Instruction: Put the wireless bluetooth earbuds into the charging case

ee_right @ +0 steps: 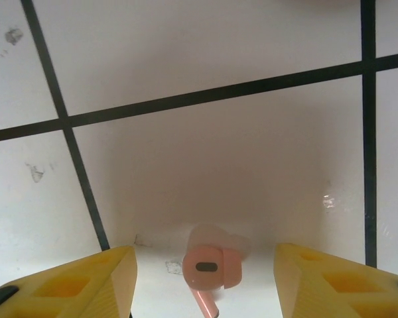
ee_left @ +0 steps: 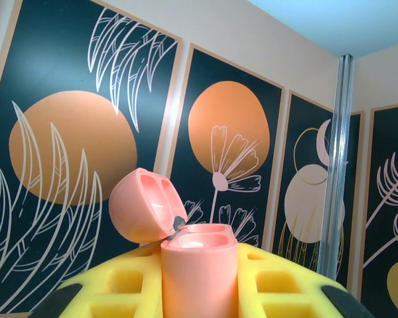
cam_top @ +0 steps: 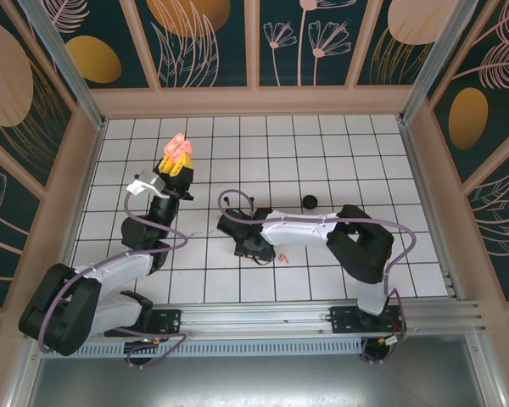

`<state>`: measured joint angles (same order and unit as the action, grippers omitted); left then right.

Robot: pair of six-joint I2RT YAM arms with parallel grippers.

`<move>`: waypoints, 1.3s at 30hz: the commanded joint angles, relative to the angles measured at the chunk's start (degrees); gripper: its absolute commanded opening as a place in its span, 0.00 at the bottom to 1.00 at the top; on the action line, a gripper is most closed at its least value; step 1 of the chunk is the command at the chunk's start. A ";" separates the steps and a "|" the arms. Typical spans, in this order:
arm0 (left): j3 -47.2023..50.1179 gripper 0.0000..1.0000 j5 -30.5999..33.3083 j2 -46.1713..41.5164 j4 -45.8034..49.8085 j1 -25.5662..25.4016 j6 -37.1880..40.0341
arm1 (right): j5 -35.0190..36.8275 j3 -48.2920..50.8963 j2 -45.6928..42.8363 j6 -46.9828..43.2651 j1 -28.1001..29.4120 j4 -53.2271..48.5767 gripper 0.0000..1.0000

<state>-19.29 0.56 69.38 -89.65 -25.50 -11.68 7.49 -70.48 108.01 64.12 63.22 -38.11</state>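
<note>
Between the spread yellow fingers (ee_right: 79, 281) of the right gripper (ee_right: 204, 260), on a white tile of the table (ee_right: 205, 152): one coral pink earbud (ee_right: 211, 267), lying flat, small dark oval facing up, stem pointing toward the bottom edge of the right wrist view. Touches neither finger; sits roughly midway between them, with bare tile on both sides. Jaws well apart, gripping nothing; cannot tell how far above the tile the fingertips hang. Seen from above, mostly hidden under the tip of the right arm (cam_top: 322, 229), near the middle of the table. Farther back and to the left, well apart from that earbud: left gripper (cam_top: 176, 165), pointing toward the back wall and pressed together on a coral pink charging case (ee_left: 199, 271). Holds the case upright between its yellow fingers, hinged lid (ee_left: 144, 207) standing open and tilted back to the left in the left wrist view, two hollow recesses showing inside it. Cannot tell whether anything sits in the wells of the case body, only the rim being in sight. Beyond the right arm, on a tile toward the back: small round black object (cam_top: 310, 201), too small to name, apart from both grippers.
</note>
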 commanded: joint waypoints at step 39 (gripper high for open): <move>1.03 0.00 -1.85 4.14 -8.18 -0.17 -2.69 | 0.73 -2.82 3.53 1.71 0.59 -0.04 0.30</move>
<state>-18.28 -0.14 73.10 -91.09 -25.50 -13.17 7.94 -71.99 110.10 65.30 63.22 -39.83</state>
